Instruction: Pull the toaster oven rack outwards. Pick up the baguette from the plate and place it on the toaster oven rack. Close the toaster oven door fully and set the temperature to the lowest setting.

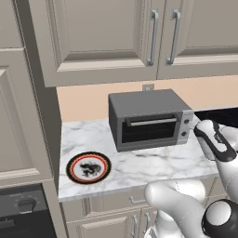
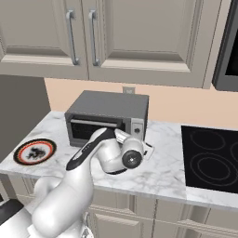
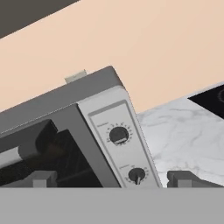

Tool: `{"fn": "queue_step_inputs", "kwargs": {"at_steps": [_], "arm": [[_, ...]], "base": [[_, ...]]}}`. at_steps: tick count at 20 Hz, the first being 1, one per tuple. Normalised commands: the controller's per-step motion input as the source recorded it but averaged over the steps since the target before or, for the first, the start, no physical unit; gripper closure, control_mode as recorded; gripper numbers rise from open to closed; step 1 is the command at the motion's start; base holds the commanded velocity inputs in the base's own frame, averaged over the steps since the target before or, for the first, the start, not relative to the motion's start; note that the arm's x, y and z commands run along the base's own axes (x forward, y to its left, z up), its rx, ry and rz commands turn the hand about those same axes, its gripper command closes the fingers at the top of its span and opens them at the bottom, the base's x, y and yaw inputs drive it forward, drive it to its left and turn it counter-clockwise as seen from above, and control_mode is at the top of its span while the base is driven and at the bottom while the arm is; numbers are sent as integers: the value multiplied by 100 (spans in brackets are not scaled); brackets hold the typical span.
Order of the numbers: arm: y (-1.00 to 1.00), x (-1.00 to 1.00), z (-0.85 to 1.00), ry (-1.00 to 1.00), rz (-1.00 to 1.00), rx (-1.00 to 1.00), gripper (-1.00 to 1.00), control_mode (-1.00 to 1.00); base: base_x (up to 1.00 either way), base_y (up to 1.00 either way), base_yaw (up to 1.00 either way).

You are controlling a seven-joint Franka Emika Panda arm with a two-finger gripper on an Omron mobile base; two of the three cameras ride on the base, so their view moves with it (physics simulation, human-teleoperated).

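The dark grey toaster oven stands on the marble counter, and its door is up against the front with the silver bar handle at the top. Dark glass hides the rack. Left of the oven lies the orange-rimmed plate with nothing on it; the baguette is out of view. My gripper is open, its fingertips spread either side of the silver side panel. It faces the upper knob and the lower knob from close by.
A black cooktop lies in the counter right of the oven. Upper cabinets hang above, and a wall outlet sits behind the oven. A tall cabinet with a black built-in oven bounds the counter's left end.
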Motion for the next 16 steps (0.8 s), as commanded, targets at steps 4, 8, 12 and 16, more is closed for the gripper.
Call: {"fn": "queue_step_inputs", "kwargs": {"at_steps": [4,8,12,16], "arm": [[-1,4,-31,0,0,0,-100,-100],[0,14,-29,0,0,0,-100,-100],[0,16,-25,0,0,0,-100,-100],[0,16,-20,0,0,0,-100,-100]], "base": [[0,0,0],[0,0,0],[0,0,0],[0,0,0]]}}
